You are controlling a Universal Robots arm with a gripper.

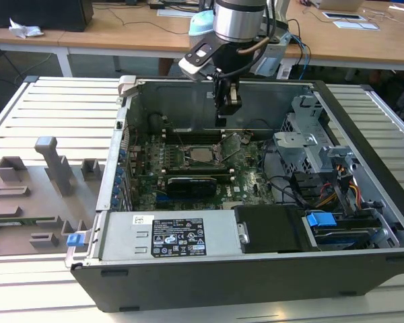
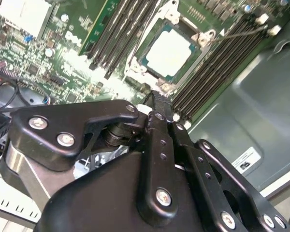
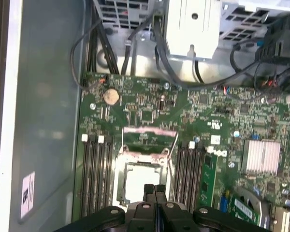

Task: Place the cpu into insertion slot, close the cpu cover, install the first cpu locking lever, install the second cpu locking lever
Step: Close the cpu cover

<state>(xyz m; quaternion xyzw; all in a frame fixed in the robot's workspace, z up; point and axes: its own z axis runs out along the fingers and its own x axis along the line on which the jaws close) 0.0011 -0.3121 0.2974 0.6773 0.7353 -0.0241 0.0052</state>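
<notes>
Cpu (image 1: 202,155) lay seated in the insertion slot (image 1: 187,153) on the green board (image 1: 249,182), mid-case in the exterior view. At its left, that view also took in grey moulded fixtures (image 1: 27,195) on the slatted table (image 1: 54,101), and at its right the drive cage (image 1: 310,145). Above the socket hung the gripper (image 1: 223,118). Both wrist views showed its fingers (image 3: 149,189) pressed together on nothing. The first wrist view added the cpu cover (image 3: 150,137), standing raised just beyond the chip.
</notes>
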